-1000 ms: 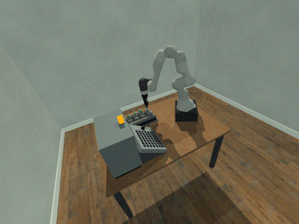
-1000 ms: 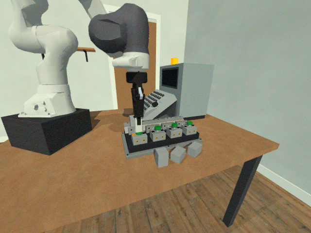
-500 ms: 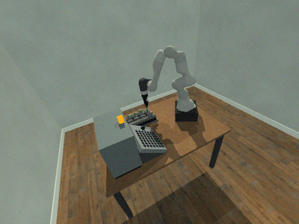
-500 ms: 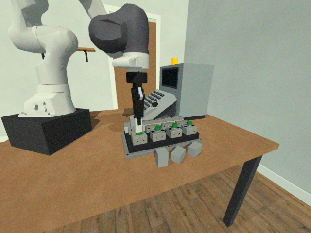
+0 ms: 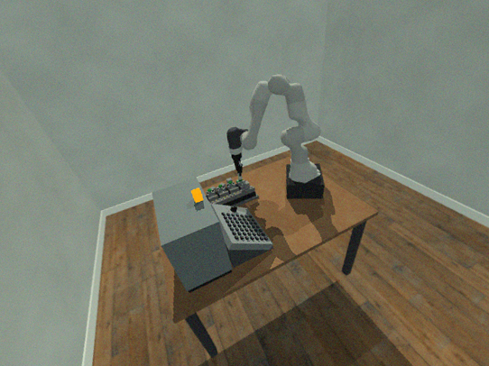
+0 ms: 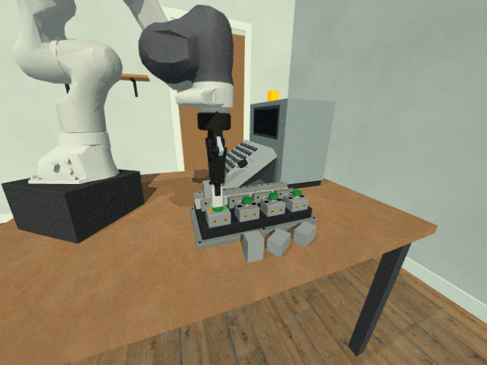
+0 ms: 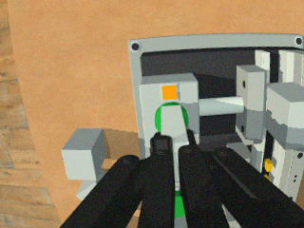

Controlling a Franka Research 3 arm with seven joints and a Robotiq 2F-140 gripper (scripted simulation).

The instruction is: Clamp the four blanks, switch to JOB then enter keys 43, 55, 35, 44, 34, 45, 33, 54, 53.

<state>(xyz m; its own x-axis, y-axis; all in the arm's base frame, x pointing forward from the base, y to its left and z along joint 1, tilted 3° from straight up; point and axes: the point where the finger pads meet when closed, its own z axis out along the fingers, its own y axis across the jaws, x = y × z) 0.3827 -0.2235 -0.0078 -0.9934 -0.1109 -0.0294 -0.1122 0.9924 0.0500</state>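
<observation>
My gripper is shut and empty, its tips on the green valve knob of the station nearest the robot base. That knob sits low on its block; the amber lens is lit, and a green lens shows lit in the exterior view. A grey blank lies at this station's rails, beside the jaw. The other valve knobs stand raised. Three grey blanks lie on the table. The cabinet's amber lamp is lit.
The sloped key panel with its dark selector knob stands beyond the stations, against the grey cabinet. No lit key is visible. The three loose blanks are close along the station base's outer edge.
</observation>
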